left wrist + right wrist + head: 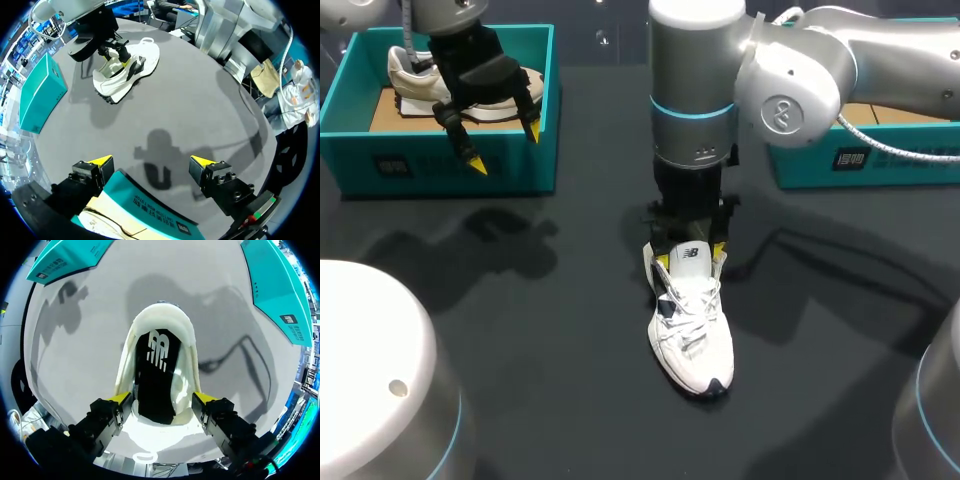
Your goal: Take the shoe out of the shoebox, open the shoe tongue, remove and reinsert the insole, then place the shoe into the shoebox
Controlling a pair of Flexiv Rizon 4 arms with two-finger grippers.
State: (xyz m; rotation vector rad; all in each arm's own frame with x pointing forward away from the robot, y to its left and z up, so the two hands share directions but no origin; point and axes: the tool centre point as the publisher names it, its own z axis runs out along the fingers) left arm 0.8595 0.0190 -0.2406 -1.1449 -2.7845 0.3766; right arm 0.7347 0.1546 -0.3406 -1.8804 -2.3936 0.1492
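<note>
Right gripper (161,397) is spread wide, straddling the shoe (692,340) at its collar, one tip by each side; no firm pinch shows. In the head view the shoe lies on the tabletop (570,330) with its long axis along 12–6: heel at 12 under this arm, toe at 6, leaning slightly toward 5. The black insole (155,385) sits in the opening, between and just ahead of the tips, so I judge the coming pull belongs to the right arm. Left gripper (504,148), also wide and empty, hangs at 10 from the shoe, well apart, over the near wall of the left box (440,165); the right box (860,160) lies at 2
</note>
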